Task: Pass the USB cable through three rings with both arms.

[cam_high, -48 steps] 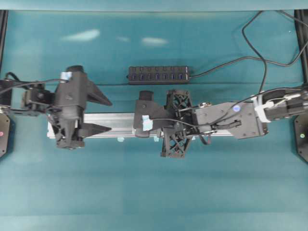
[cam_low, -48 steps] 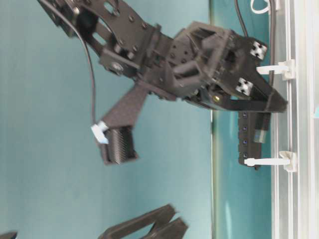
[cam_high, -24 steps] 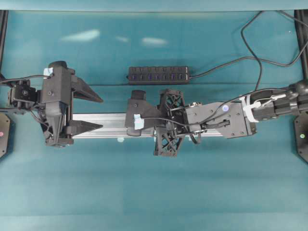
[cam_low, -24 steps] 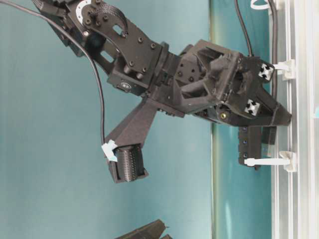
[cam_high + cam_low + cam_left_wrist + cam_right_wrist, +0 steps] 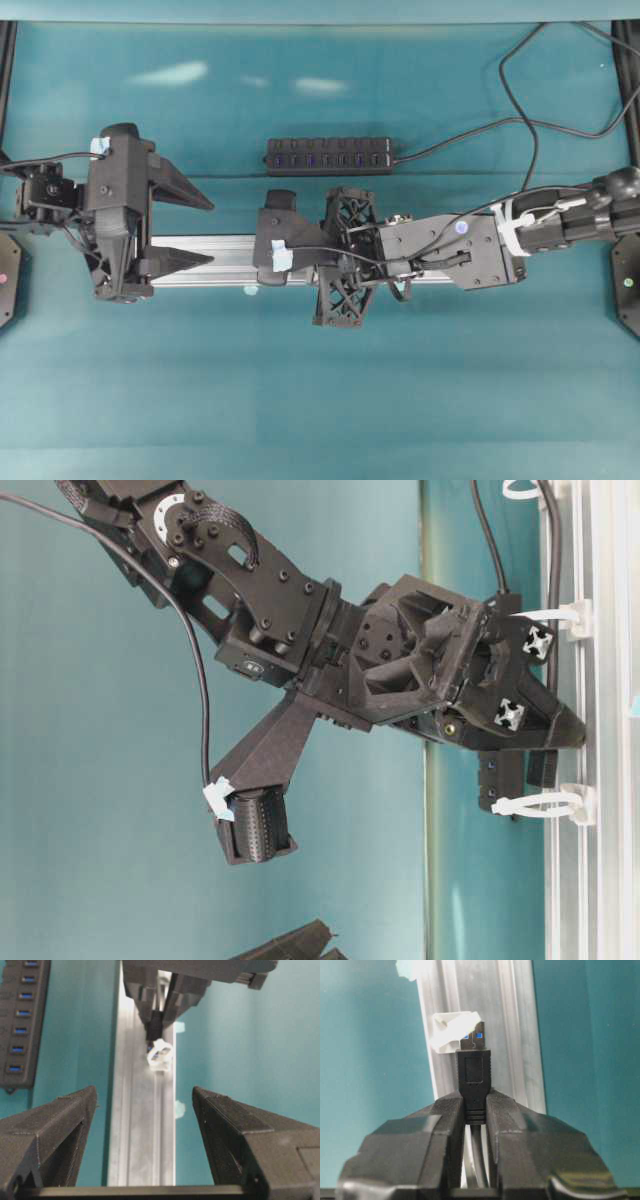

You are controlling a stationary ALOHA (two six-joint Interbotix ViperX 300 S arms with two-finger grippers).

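Observation:
My right gripper (image 5: 475, 1097) is shut on the black plug of the USB cable (image 5: 474, 1067), low over the silver rail (image 5: 485, 1005). The plug's metal tip points at a whitish ring (image 5: 452, 1030) and sits just short of it. The table-level view shows the gripper tip (image 5: 572, 737) between two rings, one behind it (image 5: 545, 615) and one ahead (image 5: 535, 803). The cord (image 5: 549, 550) trails back along the rail. My left gripper (image 5: 210, 235) is open at the rail's left end and holds nothing. In its wrist view the jaws (image 5: 144, 1091) straddle the rail, facing the ring (image 5: 160, 1053).
A black multi-port hub (image 5: 328, 155) lies behind the rail, and its cord (image 5: 520, 110) loops off to the back right. Pale blue tape tabs (image 5: 180, 1108) stick out from the rail's near edge. Teal cloth covers the table (image 5: 320, 400).
The right arm has slid left along the rail with the plug, closer to the ring ahead. The left arm drew back to the left at first, then stayed still and open.

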